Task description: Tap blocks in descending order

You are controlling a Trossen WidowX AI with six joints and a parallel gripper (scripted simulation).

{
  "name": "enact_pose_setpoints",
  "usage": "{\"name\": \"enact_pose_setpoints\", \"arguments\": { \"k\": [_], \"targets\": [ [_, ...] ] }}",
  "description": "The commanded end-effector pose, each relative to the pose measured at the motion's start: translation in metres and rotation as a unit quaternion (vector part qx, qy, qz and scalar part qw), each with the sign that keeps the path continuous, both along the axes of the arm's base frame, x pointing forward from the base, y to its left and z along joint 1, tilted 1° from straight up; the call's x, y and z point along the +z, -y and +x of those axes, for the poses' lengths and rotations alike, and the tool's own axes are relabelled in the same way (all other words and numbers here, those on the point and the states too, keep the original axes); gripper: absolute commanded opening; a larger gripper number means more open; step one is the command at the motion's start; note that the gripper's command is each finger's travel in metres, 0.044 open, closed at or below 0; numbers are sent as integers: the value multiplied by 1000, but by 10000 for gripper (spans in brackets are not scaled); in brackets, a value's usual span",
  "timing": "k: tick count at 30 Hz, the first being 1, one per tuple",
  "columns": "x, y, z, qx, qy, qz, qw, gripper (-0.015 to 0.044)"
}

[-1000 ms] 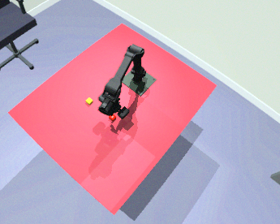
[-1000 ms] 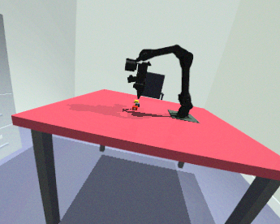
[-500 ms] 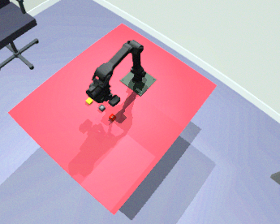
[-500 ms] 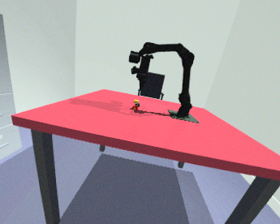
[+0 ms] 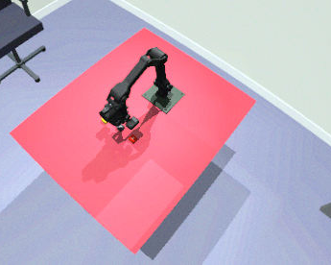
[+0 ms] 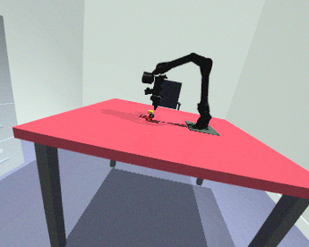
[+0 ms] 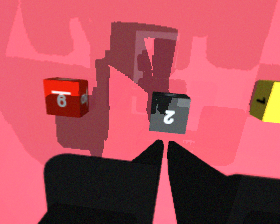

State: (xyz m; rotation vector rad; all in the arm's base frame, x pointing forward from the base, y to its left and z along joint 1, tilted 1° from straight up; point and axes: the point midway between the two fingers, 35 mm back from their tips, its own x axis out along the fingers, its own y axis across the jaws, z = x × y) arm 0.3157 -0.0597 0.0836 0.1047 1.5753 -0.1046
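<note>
The gripper (image 6: 155,108) (image 7: 165,142) is shut and empty. In the wrist view its tips point at the near edge of the dark grey block (image 7: 179,125) (image 5: 121,128), which shows a 2; in the exterior view they are above the table. The red block (image 7: 53,106) (image 5: 132,139) (image 6: 149,119) lies to the left in the wrist view, with a bar above its digit, which looks like an upside-down underlined 9. The yellow block (image 7: 277,110) (image 5: 104,121) (image 6: 150,111) is cut off at the right edge of the wrist view; its digit is not clearly readable.
The blocks stand apart in a row on the red table (image 5: 60,125) (image 6: 124,143). The arm's base plate (image 5: 166,108) (image 6: 211,131) is bolted down beyond them. The arm's shadow falls across the blocks' area. An office chair (image 5: 17,34) stands on the floor.
</note>
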Motion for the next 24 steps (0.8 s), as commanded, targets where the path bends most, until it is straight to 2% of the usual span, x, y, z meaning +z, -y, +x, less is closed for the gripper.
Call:
{"name": "enact_pose_setpoints", "arguments": {
  "k": [1,24],
  "targets": [
    [-5,1,1,2,10,-2,1000,20],
    [-35,1,1,2,10,-2,1000,20]
  ]
}}
